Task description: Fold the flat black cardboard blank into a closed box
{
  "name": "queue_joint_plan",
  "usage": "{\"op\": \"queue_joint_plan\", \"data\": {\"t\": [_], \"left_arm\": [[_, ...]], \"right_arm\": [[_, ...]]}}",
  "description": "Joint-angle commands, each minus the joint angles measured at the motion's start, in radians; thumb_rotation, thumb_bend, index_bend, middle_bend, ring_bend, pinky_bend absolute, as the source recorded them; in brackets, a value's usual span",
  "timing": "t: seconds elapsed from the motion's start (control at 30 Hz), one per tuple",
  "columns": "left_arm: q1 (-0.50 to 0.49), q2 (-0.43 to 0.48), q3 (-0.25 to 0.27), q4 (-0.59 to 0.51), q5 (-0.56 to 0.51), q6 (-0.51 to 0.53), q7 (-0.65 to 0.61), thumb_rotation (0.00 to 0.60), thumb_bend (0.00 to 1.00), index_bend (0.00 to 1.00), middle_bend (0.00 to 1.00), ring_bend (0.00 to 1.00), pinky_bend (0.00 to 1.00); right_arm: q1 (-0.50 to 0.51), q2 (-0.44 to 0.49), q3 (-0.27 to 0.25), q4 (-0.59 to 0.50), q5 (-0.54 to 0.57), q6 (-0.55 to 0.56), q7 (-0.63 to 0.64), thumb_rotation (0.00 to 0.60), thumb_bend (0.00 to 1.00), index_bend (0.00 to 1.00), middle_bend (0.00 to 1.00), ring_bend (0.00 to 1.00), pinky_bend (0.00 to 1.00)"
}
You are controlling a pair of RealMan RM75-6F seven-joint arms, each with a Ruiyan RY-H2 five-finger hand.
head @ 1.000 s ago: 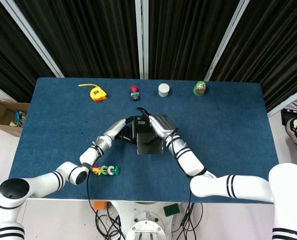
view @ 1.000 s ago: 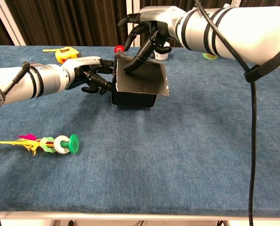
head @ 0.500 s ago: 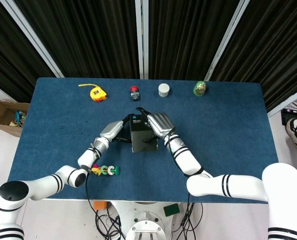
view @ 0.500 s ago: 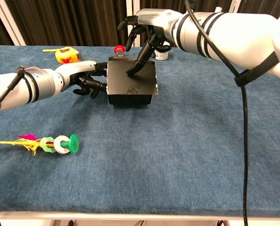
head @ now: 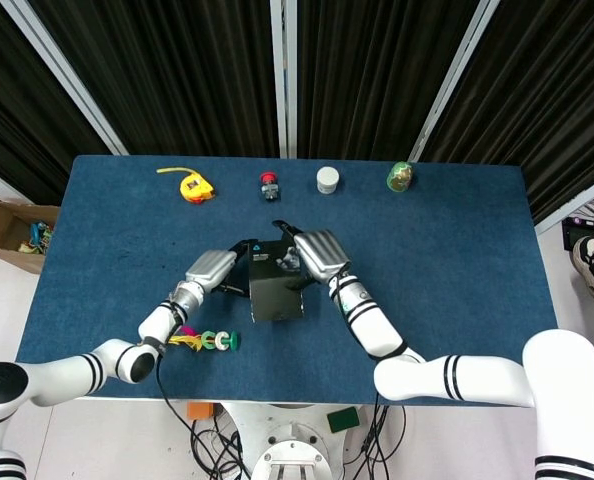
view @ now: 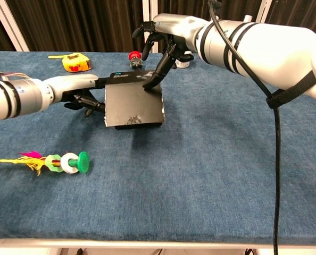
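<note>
**Blue cloth, black curtains**

Blue cloth covers my table (view: 216, 175). Nearest lies a feathered toy (view: 57, 162). Mid-table stands the box (view: 133, 104), tilted. My left hand (view: 79, 90) touches its left side, fingers extended; my right hand (view: 163, 33) presses fingertips (view: 149, 83) onto its top edge. Beyond sit a tape measure (head: 193, 185), red button (head: 269, 183), white jar (head: 328, 179) and green jar (head: 401, 177), before black curtains (head: 377, 70).

You're working in a robot lab or test cell: a blue-carpeted table (head: 457, 250) backed by black curtains (head: 377, 70) on a pale metal frame (head: 285, 70), loose cables (head: 212, 445) under the table's near edge, a cardboard box (head: 7, 228) of odds and ends off its left edge.
</note>
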State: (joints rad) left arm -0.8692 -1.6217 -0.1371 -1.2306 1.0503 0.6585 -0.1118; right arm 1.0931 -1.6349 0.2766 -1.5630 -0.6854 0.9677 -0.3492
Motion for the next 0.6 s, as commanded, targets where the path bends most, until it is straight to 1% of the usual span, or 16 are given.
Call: {"op": "queue_joint_plan", "data": {"t": [0.03, 0.17, 0.27, 0.43, 0.53, 0.6], "left_arm": [[0.008, 0.045, 0.016, -0.049, -0.031, -0.003, 0.057, 0.258, 0.05, 0.0, 0.04, 0.64, 0.94], [0.006, 0.071, 0.024, -0.104, -0.061, -0.007, 0.108, 0.259, 0.04, 0.0, 0.01, 0.63, 0.93], [0.0, 0.081, 0.03, -0.125, -0.075, -0.01, 0.14, 0.259, 0.02, 0.0, 0.0, 0.61, 0.91], [0.015, 0.082, 0.028, -0.15, -0.072, 0.058, 0.184, 0.24, 0.0, 0.0, 0.0, 0.59, 0.88], [0.02, 0.096, 0.033, -0.162, -0.085, 0.07, 0.211, 0.231, 0.0, 0.0, 0.0, 0.57, 0.87], [0.02, 0.119, 0.04, -0.179, -0.101, 0.063, 0.232, 0.238, 0.0, 0.0, 0.0, 0.55, 0.86]], "right_arm": [[-0.002, -0.005, -0.001, 0.003, -0.003, 0.0, -0.005, 0.6, 0.0, 0.17, 0.31, 0.74, 1.0], [-0.006, -0.021, 0.001, 0.013, -0.017, 0.001, -0.007, 0.6, 0.0, 0.18, 0.31, 0.74, 1.0], [-0.008, -0.027, 0.004, 0.012, -0.024, -0.001, -0.008, 0.6, 0.0, 0.18, 0.31, 0.74, 1.0], [-0.014, -0.029, 0.009, 0.006, -0.03, 0.0, -0.013, 0.6, 0.0, 0.18, 0.31, 0.74, 1.0], [-0.016, -0.034, 0.008, 0.005, -0.04, -0.001, -0.016, 0.6, 0.0, 0.19, 0.31, 0.74, 1.0], [-0.018, -0.04, 0.003, 0.008, -0.053, 0.0, -0.02, 0.6, 0.0, 0.19, 0.31, 0.74, 1.0]]}}
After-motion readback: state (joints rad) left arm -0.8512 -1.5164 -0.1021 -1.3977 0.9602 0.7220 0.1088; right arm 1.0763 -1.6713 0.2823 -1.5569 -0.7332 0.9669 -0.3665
